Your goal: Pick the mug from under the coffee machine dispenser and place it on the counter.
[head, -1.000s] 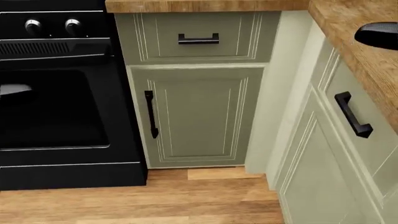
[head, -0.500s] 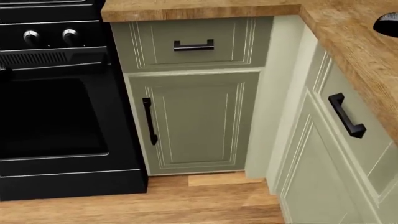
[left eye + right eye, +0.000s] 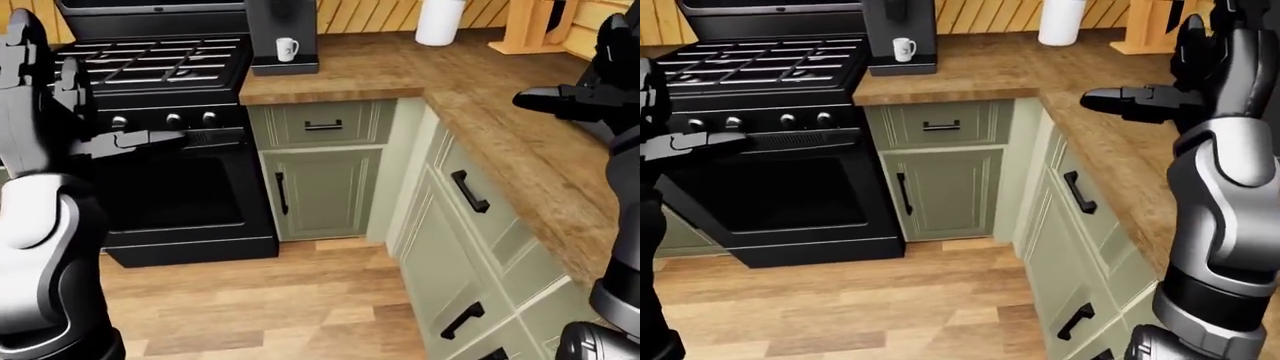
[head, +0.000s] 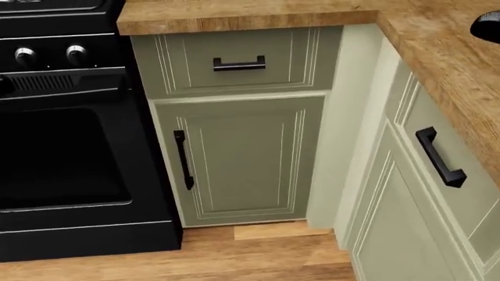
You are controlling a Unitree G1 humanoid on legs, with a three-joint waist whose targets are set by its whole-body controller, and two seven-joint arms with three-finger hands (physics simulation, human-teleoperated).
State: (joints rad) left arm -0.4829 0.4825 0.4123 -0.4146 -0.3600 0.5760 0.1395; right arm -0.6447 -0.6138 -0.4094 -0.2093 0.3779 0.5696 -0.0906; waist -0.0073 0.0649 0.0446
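Observation:
A small white mug [image 3: 287, 49] stands upright on the base of the black coffee machine [image 3: 283, 22], at the top of the left-eye view where the wooden counter [image 3: 390, 71] meets the stove. My left hand [image 3: 80, 90] is raised at that view's left edge over the stove's face, open, with nothing in it. In the right-eye view my right hand [image 3: 1150, 67] hovers above the counter's right run, one finger pointing left, open and empty. Both hands are well apart from the mug. The head view shows neither mug nor machine.
A black stove [image 3: 150, 64] with an oven door fills the left. Green cabinets [image 4: 242, 158] with black handles run under the L-shaped counter. A white roll [image 3: 440, 21] and a wooden stand [image 3: 525, 30] sit on the counter at the top. Wooden floor lies below.
The head view has shifted: cabinet, drawer handle and oven slid down and left, so the camera moved. The dark right-hand shape went to the right edge; the grey left-hand shape went to the left edge.

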